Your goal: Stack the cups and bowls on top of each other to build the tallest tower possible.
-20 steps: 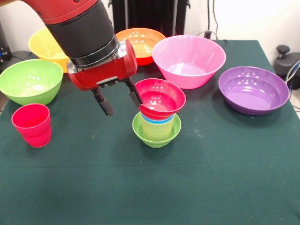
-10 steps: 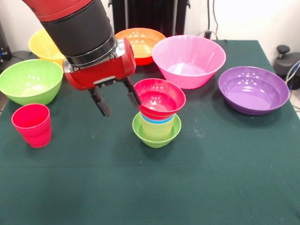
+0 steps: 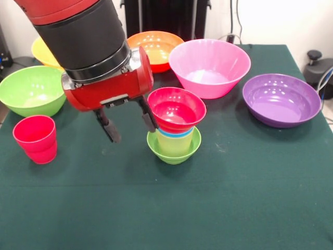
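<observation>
In the front view, the red and black arm's gripper (image 3: 127,125) hangs with its two dark fingers spread apart and empty, just beside the tower (image 3: 175,127). That tower stands upright on the small lime-green plastic bowl (image 3: 174,149), with the pale yellow and blue tumblers nested in it and the small glossy red bowl (image 3: 176,109) on top, mouth up. The red plastic tumbler (image 3: 35,138) stands upright, mouth up, well apart from the tower, to the left of the gripper. Likely that cup goes next. No overhead view is given.
</observation>
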